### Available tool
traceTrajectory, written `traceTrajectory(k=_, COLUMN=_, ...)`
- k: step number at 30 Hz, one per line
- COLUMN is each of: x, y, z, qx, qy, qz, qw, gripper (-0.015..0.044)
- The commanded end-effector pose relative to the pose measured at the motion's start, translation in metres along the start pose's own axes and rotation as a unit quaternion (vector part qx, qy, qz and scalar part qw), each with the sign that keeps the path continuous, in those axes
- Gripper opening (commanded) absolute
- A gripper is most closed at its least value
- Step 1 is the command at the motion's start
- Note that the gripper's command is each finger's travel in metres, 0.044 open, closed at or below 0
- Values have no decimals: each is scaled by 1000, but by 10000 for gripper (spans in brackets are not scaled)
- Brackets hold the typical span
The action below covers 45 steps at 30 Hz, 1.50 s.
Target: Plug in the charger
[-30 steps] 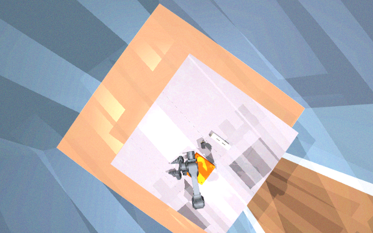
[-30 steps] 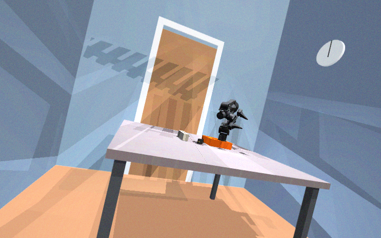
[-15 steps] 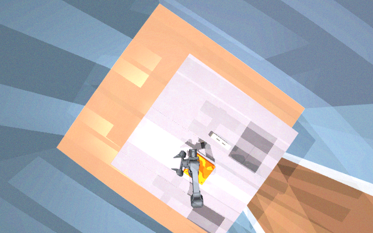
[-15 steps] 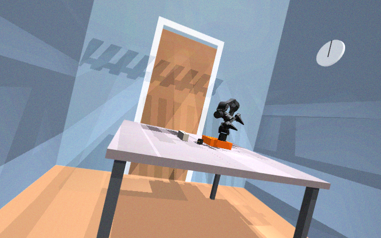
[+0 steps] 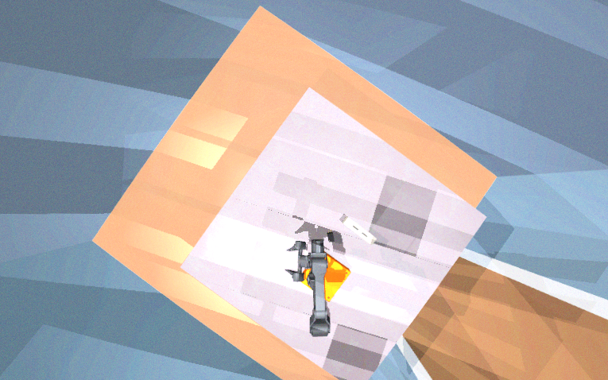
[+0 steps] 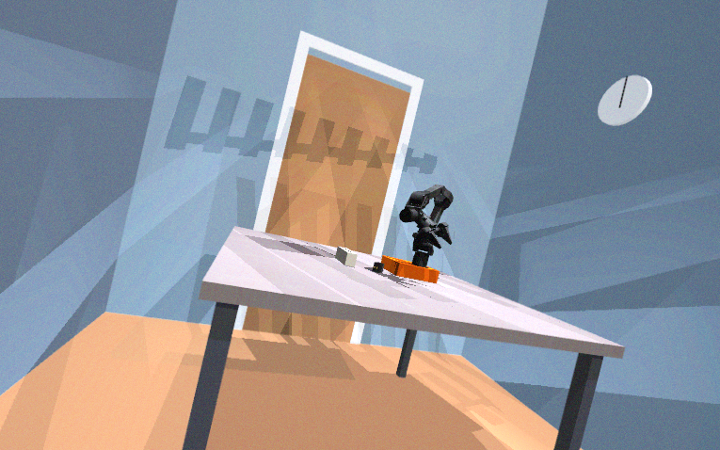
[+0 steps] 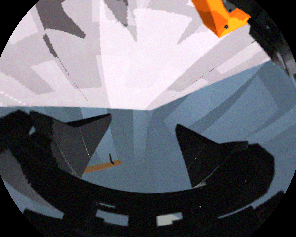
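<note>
From the top view, the gripper point(image 5: 295, 259) stood with its jaws spread wide and nothing between them, the fingertips pointing out to the side of the arm. The charger point(image 5: 330, 234), a small dark block, lay on the table point(image 5: 230, 245) well apart from the jaws, beyond the arm's wrist and not in line with the opening. The white power strip point(image 5: 357, 228) lay farther off on the same side, just past the charger. The orange base plate point(image 5: 337, 278) sat under the arm, behind the jaws.

From the exterior view, the gripper point(image 6: 441, 233) hung high above the table point(image 6: 307, 290), raised over the base plate point(image 6: 408, 269). The charger point(image 6: 376, 266) sat below and away from the jaws, with the power strip point(image 6: 345, 255) beyond it. The charger and strip looked near each other but apart.

In the wrist view, the two dark fingers framed only table edge and the wall beyond; neither charger nor strip showed between them. A corner of the base plate point(image 7: 203, 0) appeared at the far top.

The step in hand was judged to be the reach for the charger, with no grasp begun. The next move would call for turning the wrist toward the charger, lowering the open jaws around its body, and closing so the prongs could be presented straight to the left outlet.
</note>
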State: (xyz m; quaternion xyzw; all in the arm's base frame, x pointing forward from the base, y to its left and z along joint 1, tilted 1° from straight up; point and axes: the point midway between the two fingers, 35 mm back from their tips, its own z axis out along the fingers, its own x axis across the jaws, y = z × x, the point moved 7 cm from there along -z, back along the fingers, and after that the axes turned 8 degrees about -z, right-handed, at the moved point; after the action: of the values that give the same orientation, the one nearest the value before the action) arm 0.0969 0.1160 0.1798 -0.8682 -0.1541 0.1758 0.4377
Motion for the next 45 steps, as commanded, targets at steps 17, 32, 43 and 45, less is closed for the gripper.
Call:
traceTrajectory(k=17, x=28, y=26, z=-15, qx=-119, qy=8, qz=-239, qw=964, gripper=440)
traceTrajectory(k=32, x=45, y=47, z=-29, qx=-202, qy=-23, qz=-390, qw=898, gripper=440)
traceTrajectory(k=43, x=56, y=63, z=-42, qx=-255, qy=-69, qz=-488, qw=832, gripper=440)
traceTrajectory(k=45, x=57, y=66, z=-44, qx=-264, qy=-79, qz=-504, qw=819, gripper=440)
